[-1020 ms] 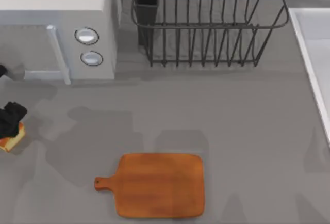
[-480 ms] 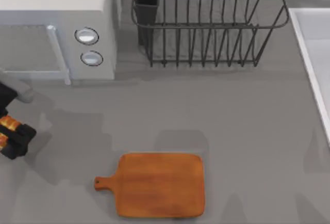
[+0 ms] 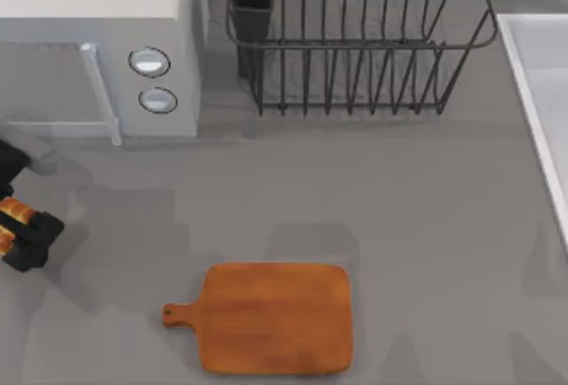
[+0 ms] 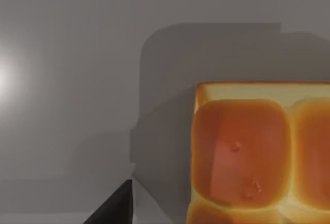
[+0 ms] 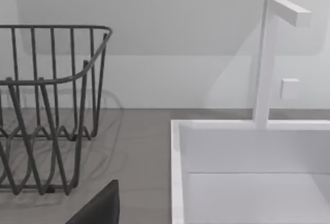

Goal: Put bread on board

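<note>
Now the left tool (image 3: 16, 228) sat at the counter's (image 3: 426, 208) far left edge, its dark fingers open around the bread (image 3: 12, 215), which showed as an orange sliver between them. Seen from the left wrist, the bread (image 4: 258, 152) lay on the grey counter (image 4: 77, 53). Well apart, the board (image 3: 275, 318) lay flat near the front, handle pointing left

No legible text, label, brand, number or sign appears anywhere. The microwave (image 3: 98, 48) carries two round dials (image 3: 149, 62) without markings. The board (image 3: 275, 317), right of the microwave's front and nearer the viewer, is plain wood. The bread (image 4: 258, 152) bears no print.
</note>
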Motion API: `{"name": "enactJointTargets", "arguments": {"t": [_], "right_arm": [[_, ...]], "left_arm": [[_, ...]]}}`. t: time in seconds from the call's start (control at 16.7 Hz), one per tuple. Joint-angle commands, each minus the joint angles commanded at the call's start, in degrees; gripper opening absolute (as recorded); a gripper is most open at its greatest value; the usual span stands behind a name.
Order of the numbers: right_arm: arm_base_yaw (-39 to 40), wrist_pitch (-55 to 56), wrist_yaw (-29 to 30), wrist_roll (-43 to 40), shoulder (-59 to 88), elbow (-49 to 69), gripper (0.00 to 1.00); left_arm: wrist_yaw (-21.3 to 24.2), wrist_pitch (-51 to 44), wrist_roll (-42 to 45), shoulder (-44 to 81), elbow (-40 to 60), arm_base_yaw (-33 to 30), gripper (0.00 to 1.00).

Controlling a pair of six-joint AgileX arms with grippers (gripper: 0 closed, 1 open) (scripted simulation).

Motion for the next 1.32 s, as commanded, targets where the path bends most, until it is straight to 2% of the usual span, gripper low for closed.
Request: {"name": "enactJointTargets", "arguments": {"t": [0.78,1.26,1.32], "right_arm": [[0.0,0.0,0.0,0.0,0.0,0.0,1.00],[0.0,0.0,0.0,0.0,0.0,0.0,1.00],[0.0,0.0,0.0,0.0,0.0,0.0,1.00]], "left_arm": [[0.0,0.0,0.0,0.0,0.0,0.0,0.02],[0.0,0.0,0.0,0.0,0.0,0.0,0.00],[0.2,-2.2,-0.4,-2.2,0.1,0.4,0.00]]}}
